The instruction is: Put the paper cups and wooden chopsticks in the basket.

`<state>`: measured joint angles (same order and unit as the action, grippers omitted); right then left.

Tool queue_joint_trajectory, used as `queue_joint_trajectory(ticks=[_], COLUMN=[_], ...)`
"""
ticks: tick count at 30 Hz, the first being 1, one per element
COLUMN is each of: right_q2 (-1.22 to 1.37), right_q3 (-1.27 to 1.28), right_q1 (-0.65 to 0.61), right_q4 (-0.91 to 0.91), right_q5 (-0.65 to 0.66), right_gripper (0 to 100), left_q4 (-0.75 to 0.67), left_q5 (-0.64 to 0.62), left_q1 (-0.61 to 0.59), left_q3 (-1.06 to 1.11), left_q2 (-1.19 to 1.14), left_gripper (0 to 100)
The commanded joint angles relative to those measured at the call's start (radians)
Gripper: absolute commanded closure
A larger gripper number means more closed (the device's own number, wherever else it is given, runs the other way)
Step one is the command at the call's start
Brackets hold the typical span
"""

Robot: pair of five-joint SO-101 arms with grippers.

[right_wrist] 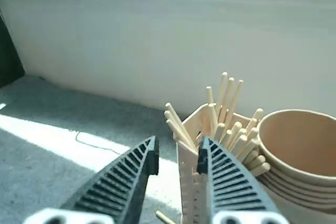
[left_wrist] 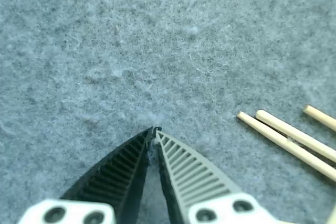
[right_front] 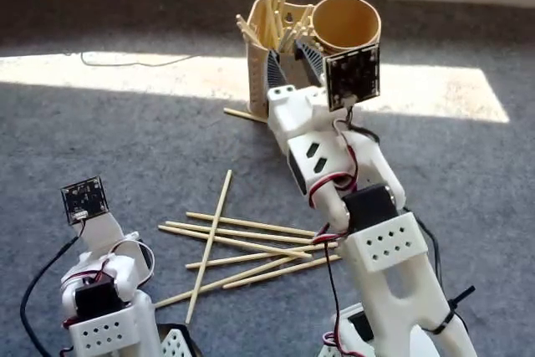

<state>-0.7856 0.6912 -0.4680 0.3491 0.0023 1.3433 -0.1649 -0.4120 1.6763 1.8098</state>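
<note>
Task items: plain pale wooden chopsticks and tan paper cups nested in a stack. The loose chopsticks (right_front: 212, 236) lay in a scattered bundle on the grey carpet (right_front: 125, 148) between the two arms, most roughly parallel and one crossing over them. A single chopstick (right_front: 244, 114) lay at the foot of the basket (right_front: 257, 81). The basket was a tan plastic box with small holes standing in a sunlit band at the far side. It held a bunch of upright chopsticks (right_front: 274, 6) that fanned out above its rim. The paper cups (right_front: 345, 27) stood mouth-up against the basket's side. Whether they sat inside it or just beside it could not be told. The high view gave the full layout and showed the right claw (right_front: 297, 60) raised at the basket's near wall. The right wrist view added the claw's state. The right claw (right_wrist: 177, 156) had its ribbed fingers apart with nothing between them, level with the basket wall (right_wrist: 190, 192). Behind it were the standing sticks (right_wrist: 227, 95) leaning toward the rim of the cup stack (right_wrist: 299, 150). The left wrist view showed the left claw (left_wrist: 156, 132) pointing down over bare carpet, tips together and holding nothing. The blunt ends of the chopsticks (left_wrist: 286, 130) lay nearby, apart from it.
</note>
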Motion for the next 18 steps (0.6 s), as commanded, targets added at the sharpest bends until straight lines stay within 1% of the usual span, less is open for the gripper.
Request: queue_joint_trajectory(ticks=[1,8,11,16,18], right_q2=[-0.058,-0.036,0.001,0.148,0.222], right_q3=[-0.019,-0.019,-0.031,-0.065,-0.068], right_q1=[-0.047,-0.151,-0.191,-0.216,-0.222], right_q4=[0.137,0.318,0.366,0.406,0.406], right_q5=[-0.011,-0.012,-0.015,-0.017,-0.043], right_gripper=[86.4,86.4,86.4,86.4,86.4], left_q4=[0.005,0.005,0.005,0.005,0.005], left_q5=[0.005,0.005,0.005,0.005,0.005], left_q1=[0.008,0.008,0.008,0.008,0.008], left_q3=[0.019,0.019,0.019,0.019,0.019], left_q2=[0.002,0.002,0.002,0.002,0.002], left_gripper=[99,99,99,99,99])
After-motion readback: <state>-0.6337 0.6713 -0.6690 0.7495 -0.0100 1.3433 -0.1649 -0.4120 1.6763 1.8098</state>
